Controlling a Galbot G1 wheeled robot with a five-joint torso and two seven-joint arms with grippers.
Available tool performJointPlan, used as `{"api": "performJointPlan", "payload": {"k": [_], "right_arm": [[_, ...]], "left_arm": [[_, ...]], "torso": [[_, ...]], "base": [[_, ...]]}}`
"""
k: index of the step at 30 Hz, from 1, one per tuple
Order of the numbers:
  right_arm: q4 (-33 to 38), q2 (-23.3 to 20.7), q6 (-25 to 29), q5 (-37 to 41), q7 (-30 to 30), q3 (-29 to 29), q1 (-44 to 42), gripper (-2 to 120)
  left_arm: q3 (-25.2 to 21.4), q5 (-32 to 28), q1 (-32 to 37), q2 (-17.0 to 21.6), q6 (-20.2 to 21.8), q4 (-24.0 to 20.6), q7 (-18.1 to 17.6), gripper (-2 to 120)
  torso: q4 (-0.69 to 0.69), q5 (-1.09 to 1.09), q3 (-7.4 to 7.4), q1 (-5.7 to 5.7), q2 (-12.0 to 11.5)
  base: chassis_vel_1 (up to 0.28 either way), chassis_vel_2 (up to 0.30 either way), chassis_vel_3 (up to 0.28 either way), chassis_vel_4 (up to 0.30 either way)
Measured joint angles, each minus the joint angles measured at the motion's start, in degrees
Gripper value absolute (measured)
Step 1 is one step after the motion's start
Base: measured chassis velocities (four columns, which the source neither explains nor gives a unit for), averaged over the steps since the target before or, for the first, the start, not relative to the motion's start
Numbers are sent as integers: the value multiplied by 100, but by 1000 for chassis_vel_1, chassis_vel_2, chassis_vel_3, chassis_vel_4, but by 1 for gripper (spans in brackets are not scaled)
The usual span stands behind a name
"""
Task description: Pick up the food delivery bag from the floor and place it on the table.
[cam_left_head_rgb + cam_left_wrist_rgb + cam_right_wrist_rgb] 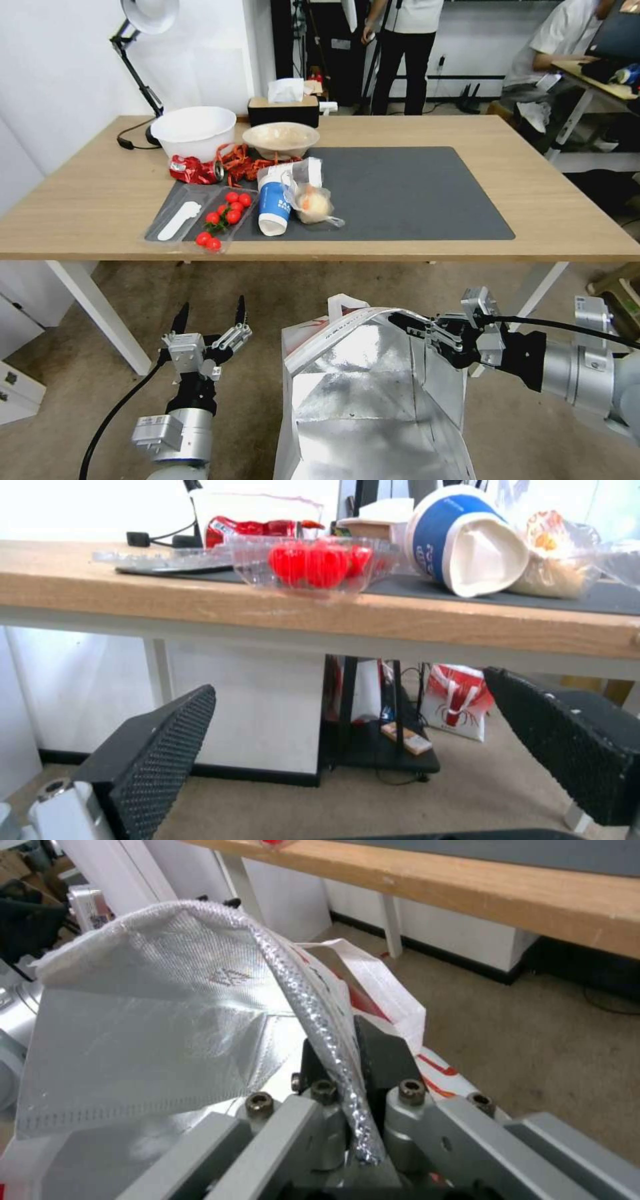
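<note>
Right gripper (408,323): pinching the foil-lined rim of the boxy red-and-white insulated delivery bag (360,393).
Left gripper (210,317): idling spread, beside the bag.
Progress: grasping done; the light-wood table (547,220) lying ahead and above, lifting and placing remaining.

We are looking at a white wall (60,60) rising behind a black-armed desk lamp (143,27). To the lamp's right a second desk (597,77) is standing, and below the lamp a white cabinet (13,393) is sitting.
</note>
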Motion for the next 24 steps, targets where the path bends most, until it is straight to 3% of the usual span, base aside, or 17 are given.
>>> {"api": "performJointPlan", "payload": {"k": [18, 24], "right_arm": [[-5, -4, 0, -23, -11, 6, -10, 0], [-3, -25, 0, -23, -9, 21, -6, 0]], "left_arm": [[5, -6, -2, 4, 15, -12, 5, 100], [-2, -25, 9, 15, 15, -27, 5, 100]], "torso": [[0, 0, 233, 163, 394], [0, 0, 362, 259, 620]], "base": [[0, 0, 0, 0], [0, 0, 0, 0]]}}
